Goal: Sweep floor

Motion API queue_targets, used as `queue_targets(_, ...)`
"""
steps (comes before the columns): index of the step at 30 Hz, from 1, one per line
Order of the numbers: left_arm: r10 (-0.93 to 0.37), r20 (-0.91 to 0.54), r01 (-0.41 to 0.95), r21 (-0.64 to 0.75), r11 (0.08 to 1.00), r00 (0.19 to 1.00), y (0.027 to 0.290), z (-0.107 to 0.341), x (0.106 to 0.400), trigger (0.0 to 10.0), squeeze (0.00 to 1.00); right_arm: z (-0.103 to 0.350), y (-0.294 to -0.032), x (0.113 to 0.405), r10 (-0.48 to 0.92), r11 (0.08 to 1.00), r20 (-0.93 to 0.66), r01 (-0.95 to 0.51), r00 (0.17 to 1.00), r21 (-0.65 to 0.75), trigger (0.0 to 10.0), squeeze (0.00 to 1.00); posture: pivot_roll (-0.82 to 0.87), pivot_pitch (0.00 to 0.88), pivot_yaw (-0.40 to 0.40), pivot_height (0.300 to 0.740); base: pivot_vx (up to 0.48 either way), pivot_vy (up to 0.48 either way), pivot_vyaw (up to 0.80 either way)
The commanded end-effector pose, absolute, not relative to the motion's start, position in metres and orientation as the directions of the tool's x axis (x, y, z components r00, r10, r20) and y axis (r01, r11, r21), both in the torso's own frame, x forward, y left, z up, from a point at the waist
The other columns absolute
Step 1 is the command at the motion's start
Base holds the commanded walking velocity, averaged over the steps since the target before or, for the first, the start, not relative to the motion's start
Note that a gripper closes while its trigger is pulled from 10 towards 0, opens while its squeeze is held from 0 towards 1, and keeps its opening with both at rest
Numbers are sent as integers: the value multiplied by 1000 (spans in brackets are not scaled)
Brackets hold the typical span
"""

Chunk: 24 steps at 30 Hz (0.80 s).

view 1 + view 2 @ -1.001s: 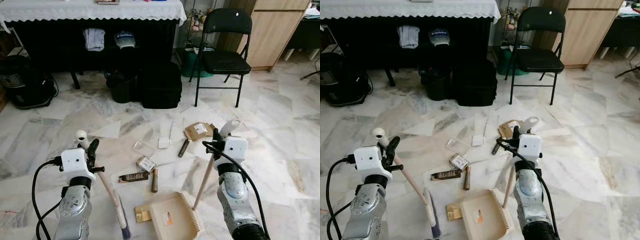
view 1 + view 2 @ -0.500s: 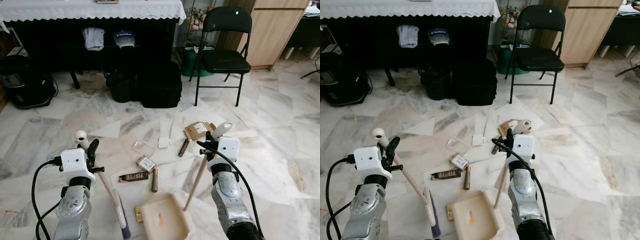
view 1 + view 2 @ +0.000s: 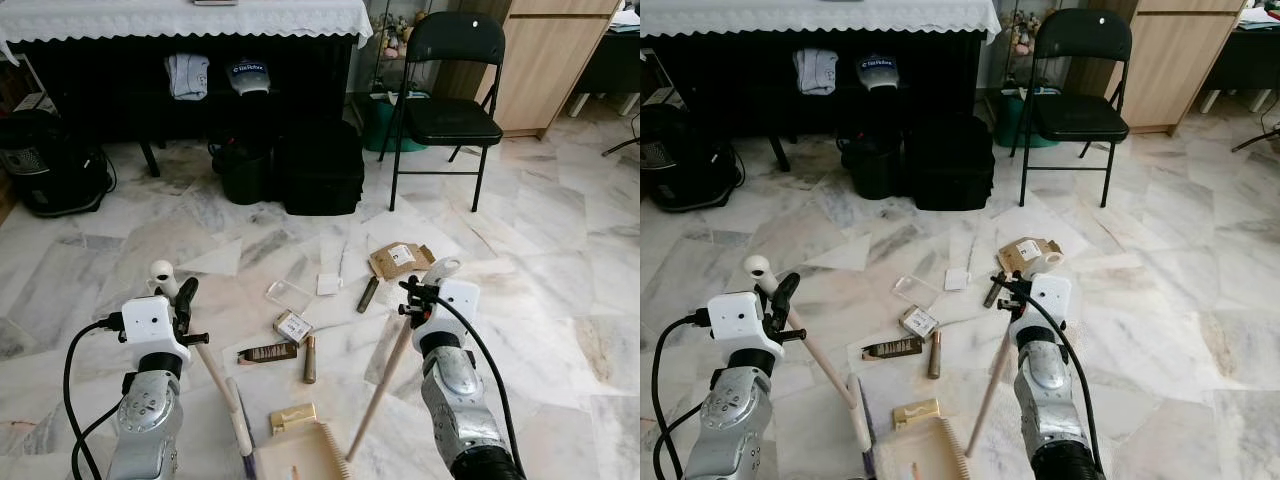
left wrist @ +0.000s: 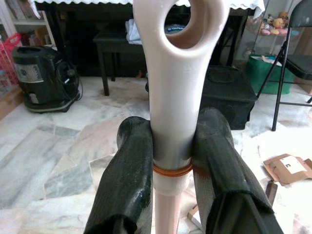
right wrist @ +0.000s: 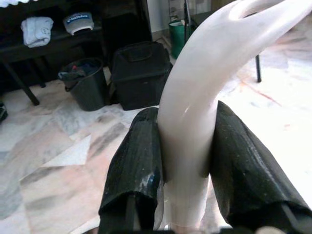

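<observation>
a lived-in home, likely a living or spare room. polished marble floor [image 3: 560, 240], veined grey and cream. long table with white lace cloth [image 3: 180, 18]; folded cloth and a cap [image 3: 250, 78] stored beneath. black folding chair [image 3: 445, 95], wooden cabinet [image 3: 545, 60], vacuum cleaner [image 3: 50, 160] (by the left wall), black bags [image 3: 320, 170], soft toys [image 3: 392, 38] at the back.

No readable text anywhere (lettering on the cap [image 3: 249, 78] and cardboard label [image 3: 402, 254] too blurred to read).
</observation>
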<state>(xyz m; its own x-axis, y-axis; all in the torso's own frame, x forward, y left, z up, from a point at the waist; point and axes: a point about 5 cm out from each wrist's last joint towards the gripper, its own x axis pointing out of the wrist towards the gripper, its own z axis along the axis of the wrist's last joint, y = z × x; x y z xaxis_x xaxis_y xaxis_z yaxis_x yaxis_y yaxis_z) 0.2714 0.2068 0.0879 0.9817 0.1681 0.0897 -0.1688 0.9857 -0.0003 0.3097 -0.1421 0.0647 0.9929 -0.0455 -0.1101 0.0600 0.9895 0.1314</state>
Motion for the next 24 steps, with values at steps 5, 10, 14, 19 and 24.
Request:
queue_targets(5, 170, 103, -170, -5, 985, 980, 209, 90, 274, 10000, 0, 66, -144, 310, -20, 989, -156, 43, 988, 144, 10000, 0, 71, 78, -41, 740, 0, 0, 0)
queue_targets(10, 167, 103, -167, -5, 986, 981, 208, 90, 273, 10000, 0, 70, -144, 308, 1, 988, -161, 24, 987, 155, 10000, 0, 70, 67, -41, 740, 0, 0, 0)
queue_targets(14, 165, 103, -165, -4, 986, 981, 208, 90, 273, 10000, 0, 69, -142, 307, 30, 988, -192, 0, 981, 154, 10000, 0, 71, 65, -41, 740, 0, 0, 0)
queue_targets(19, 165, 104, -165, -3, 986, 981, 208, 91, 274, 10000, 0, 64, -138, 303, 96, 992, -293, -68, 951, 104, 10000, 0, 70, 66, -42, 740, 0, 0, 0)
queue_targets(24, 165, 104, -166, -4, 986, 981, 208, 91, 274, 10000, 0, 58, -133, 296, 175, 984, -383, -148, 907, 99, 10000, 0, 68, 70, -45, 740, 0, 0, 0)
